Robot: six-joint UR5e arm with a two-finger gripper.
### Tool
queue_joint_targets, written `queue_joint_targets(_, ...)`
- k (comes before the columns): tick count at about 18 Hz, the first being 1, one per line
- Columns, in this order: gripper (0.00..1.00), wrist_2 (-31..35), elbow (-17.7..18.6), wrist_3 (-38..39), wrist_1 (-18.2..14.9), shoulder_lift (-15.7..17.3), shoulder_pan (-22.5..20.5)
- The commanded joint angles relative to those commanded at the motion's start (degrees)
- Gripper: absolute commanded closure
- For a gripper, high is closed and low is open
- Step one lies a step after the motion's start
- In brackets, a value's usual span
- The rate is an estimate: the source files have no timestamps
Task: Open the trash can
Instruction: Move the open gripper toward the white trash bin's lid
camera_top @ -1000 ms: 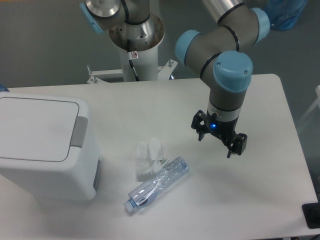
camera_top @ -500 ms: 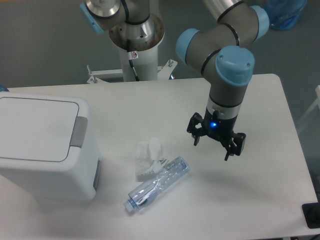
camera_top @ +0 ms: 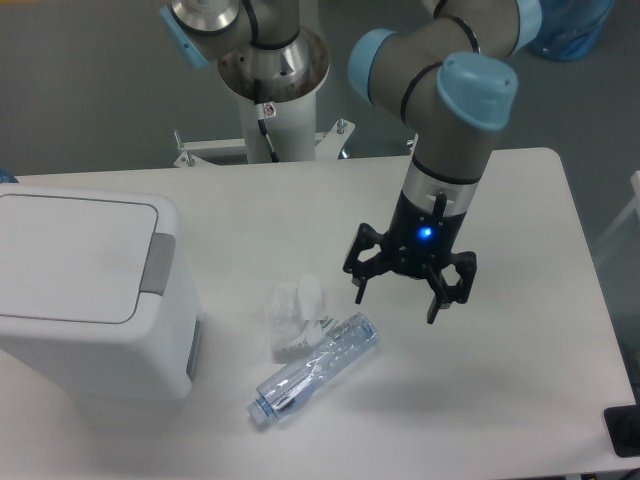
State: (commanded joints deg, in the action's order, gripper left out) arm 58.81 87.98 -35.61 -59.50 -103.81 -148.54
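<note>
The trash can (camera_top: 85,290) is a large white boxy bin at the left of the table. Its flat lid is shut and the grey push-button tab (camera_top: 158,264) sits on its right rim. My gripper (camera_top: 396,306) hangs above the table's middle right, well to the right of the can. It is open and empty, with its fingers spread and pointing down.
A crumpled white paper wrapper (camera_top: 297,317) and a crushed clear plastic bottle (camera_top: 315,368) lie on the table between the can and the gripper. The arm's base column (camera_top: 271,75) stands behind the table's far edge. A black object (camera_top: 625,432) sits at the right front corner.
The gripper has moved left and slightly toward the front, closer to the bottle and the can. The can and the litter have not moved.
</note>
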Motion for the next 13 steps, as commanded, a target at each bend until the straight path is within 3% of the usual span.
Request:
queue_joint_targets(3, 0.0, -2.6, 0.1, 2.7, 0.1, 1.0, 1.6)
queue_joint_targets(8, 0.0, -3.7, 3.8, 2.3, 0.3, 5.5, 4.9)
queue_joint_targets(13, 0.0, -6.0, 6.1, 2.6, 0.3, 8.2, 5.4)
